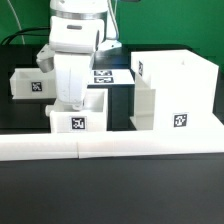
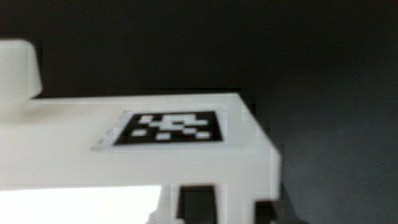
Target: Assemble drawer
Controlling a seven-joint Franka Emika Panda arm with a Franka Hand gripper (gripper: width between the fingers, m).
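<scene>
The large white casing (image 1: 172, 88) stands at the exterior view's right, with a tag on its front. One small open-top tray (image 1: 30, 83) sits at the left. A second small tray (image 1: 82, 118) sits at centre front, with a tag on its front. My gripper (image 1: 74, 100) reaches down onto this second tray's back wall. In the wrist view the tray's tagged wall (image 2: 173, 128) takes up the lower left. My gripper (image 2: 231, 206) has its dark fingertips (image 2: 198, 204) close on both sides of a thin white wall, shut on it.
Long low white bars (image 1: 110, 148) run along the front of the parts. The marker board (image 1: 108, 75) lies behind the trays, partly hidden by the arm. The table surface (image 1: 110, 195) is black.
</scene>
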